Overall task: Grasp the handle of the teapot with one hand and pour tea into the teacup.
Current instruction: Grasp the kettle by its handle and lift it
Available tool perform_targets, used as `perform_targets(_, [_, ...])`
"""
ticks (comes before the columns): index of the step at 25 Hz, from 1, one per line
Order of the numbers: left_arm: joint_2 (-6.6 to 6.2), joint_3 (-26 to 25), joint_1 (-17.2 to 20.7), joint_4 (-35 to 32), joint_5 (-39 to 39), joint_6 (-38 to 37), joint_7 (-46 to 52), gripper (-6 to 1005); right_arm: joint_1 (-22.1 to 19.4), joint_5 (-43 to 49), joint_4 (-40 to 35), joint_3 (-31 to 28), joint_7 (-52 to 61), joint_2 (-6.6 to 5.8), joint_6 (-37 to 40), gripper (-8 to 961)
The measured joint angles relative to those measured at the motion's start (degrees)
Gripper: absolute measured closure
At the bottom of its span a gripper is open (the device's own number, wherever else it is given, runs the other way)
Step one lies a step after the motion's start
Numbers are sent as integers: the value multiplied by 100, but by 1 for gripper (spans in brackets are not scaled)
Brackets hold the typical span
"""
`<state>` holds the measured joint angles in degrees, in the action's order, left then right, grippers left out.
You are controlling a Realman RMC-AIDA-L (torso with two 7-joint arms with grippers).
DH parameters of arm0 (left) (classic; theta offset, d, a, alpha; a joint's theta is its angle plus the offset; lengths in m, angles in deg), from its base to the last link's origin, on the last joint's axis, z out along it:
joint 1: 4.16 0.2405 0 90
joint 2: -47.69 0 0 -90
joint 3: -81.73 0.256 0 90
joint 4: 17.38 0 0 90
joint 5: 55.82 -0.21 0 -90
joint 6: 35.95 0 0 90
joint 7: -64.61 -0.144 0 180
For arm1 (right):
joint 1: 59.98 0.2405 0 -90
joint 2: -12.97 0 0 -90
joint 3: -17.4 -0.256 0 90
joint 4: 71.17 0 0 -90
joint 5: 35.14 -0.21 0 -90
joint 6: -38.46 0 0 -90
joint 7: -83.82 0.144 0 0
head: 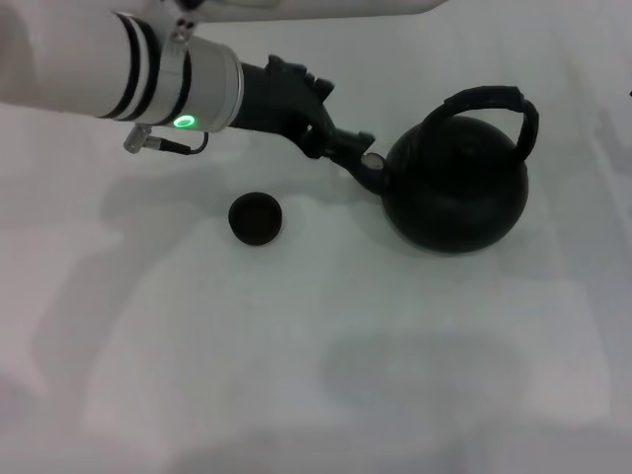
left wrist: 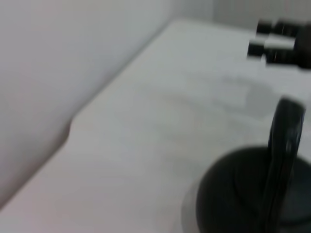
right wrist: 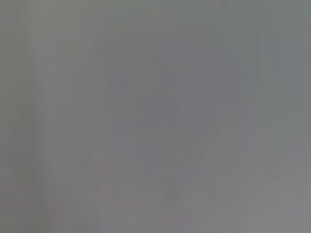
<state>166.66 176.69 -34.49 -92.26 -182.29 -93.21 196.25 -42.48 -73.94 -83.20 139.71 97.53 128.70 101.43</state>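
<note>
teapot [head: 456, 194] upright, left gripper [head: 357, 144] beside spout.

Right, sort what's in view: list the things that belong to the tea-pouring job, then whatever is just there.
Belongs to the job:
- teapot, upright on the table
- handle, arched over the pot, not yet grasped
- teacup, standing apart from the pot, on its spout side
- left pincer, reaching in near the spout

Just there:
- white table
- right pincer's fingers over the table in the left wrist view

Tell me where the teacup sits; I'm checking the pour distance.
In the head view the teacup stands on the white table, left of the teapot, apart from its spout, just below the left gripper.
</note>
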Motion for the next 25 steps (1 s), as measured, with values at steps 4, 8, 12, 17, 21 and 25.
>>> perform_targets(4, [-1,-79,256,41,617,364,-505,184,10,-22,-1,-27,0,-6,16,98])
perform_targets(8, [8,-203,661,49,1570,790,-1345,184,27,-131,-2,-30,-7,-7,15,98])
perform_targets(12, [15,-332,1018,294,2726,1291,-2132,184,33,-156,-1,-32,-10,-8,27,98])
perform_targets(17, [10,-413,1146,1007,3850,1932,-2881,185,33,-215,-1,-101,-2,-15,54,98])
perform_targets(21, [19,-651,1152,1590,4684,2106,-3473,188,-5,-223,-41,-175,88,-16,120,98])
perform_targets(25, [27,-724,1195,2225,6564,1957,-5229,191,-24,-206,12,-133,567,-16,354,98])
